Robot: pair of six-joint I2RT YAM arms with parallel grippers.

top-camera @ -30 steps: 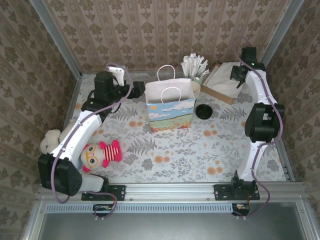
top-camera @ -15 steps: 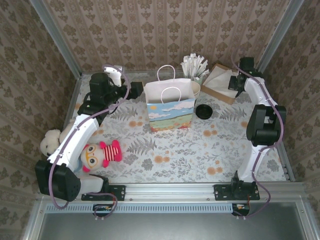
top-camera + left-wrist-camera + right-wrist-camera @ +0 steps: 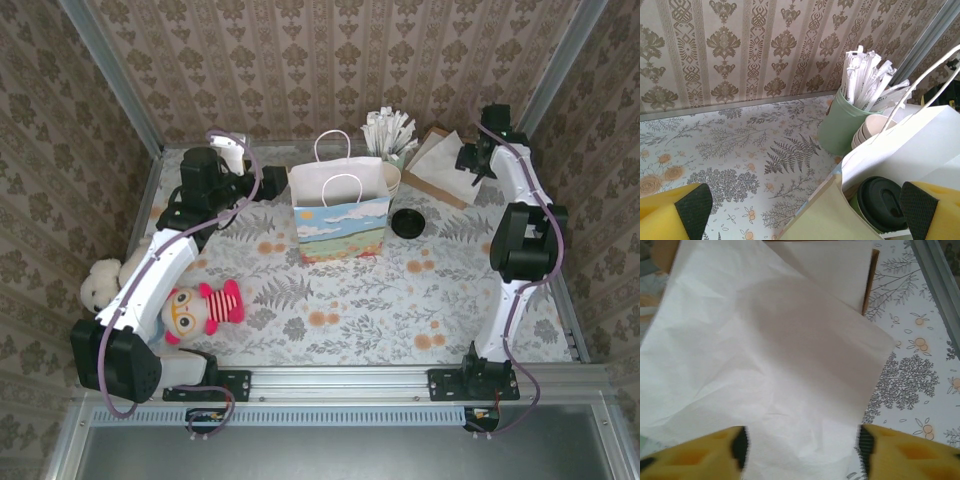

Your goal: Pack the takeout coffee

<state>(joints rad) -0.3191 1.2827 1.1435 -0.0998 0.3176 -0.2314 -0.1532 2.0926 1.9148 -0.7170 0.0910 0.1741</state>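
Observation:
The takeout coffee, a green cup with a black lid, stands inside the white gift bag, low in the left wrist view. My left gripper is open, its pads far apart, with the bag's near edge between them and nothing gripped. From above, the left gripper sits by the left side of the gift bag. My right gripper is open just above a sheet of white tissue paper. Seen from above, the right gripper hovers at the back right over that tissue paper.
A green cup of wrapped sticks and a stack of lidless cups stand behind the bag. A loose black lid lies right of the bag. Plush toys lie at the left. A metal frame rail runs close on the right.
My right gripper went from shut to open and shifted slightly over the tissue paper. The left arm barely moved, its jaws still open.

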